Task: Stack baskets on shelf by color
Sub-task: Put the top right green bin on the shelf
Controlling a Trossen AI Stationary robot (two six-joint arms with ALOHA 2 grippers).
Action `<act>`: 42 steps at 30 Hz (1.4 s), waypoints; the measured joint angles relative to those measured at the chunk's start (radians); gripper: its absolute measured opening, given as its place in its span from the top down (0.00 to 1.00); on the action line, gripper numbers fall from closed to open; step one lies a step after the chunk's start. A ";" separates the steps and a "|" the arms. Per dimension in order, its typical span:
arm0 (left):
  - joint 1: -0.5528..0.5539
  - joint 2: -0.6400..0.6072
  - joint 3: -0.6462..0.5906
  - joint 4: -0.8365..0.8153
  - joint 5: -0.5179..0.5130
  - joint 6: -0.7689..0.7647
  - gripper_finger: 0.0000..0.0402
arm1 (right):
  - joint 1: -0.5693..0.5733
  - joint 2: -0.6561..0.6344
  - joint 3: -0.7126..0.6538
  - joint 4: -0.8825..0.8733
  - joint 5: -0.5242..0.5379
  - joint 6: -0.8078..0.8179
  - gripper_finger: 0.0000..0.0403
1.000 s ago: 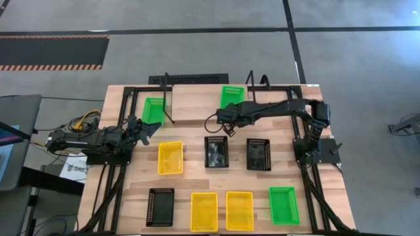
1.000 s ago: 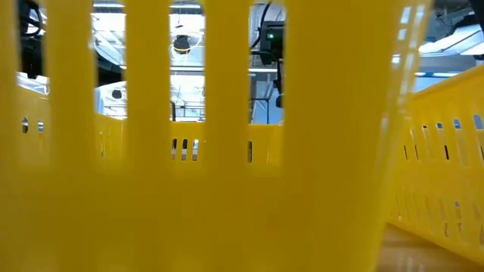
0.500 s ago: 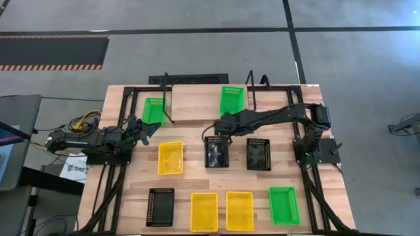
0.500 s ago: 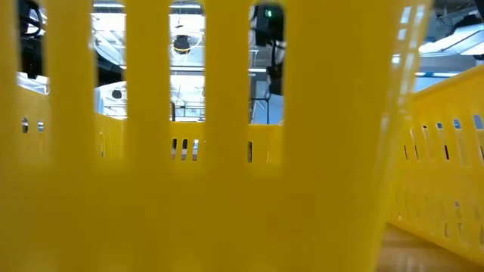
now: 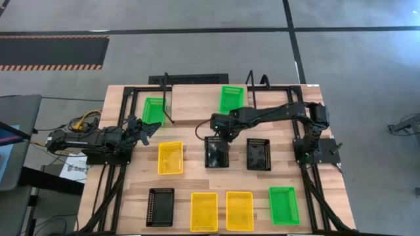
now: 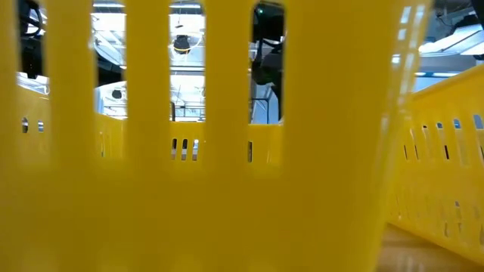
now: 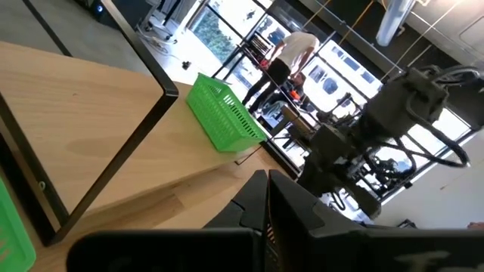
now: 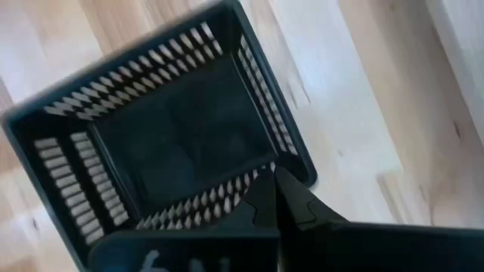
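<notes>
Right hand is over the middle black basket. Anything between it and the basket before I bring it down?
Nothing visible. The right hand hangs over the far rim of the black basket, and the right wrist view shows the basket's inside empty, with only bare table around it.

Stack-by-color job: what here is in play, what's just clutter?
In play: shelf; green baskets; yellow baskets; black baskets; right gripper above a black basket; left gripper, waiting.

Clutter: cables; person in the room.
</notes>
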 joint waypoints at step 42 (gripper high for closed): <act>0.000 0.000 0.000 0.000 0.002 -0.011 1.00 | -0.151 -0.002 0.001 -0.113 0.192 -0.326 1.00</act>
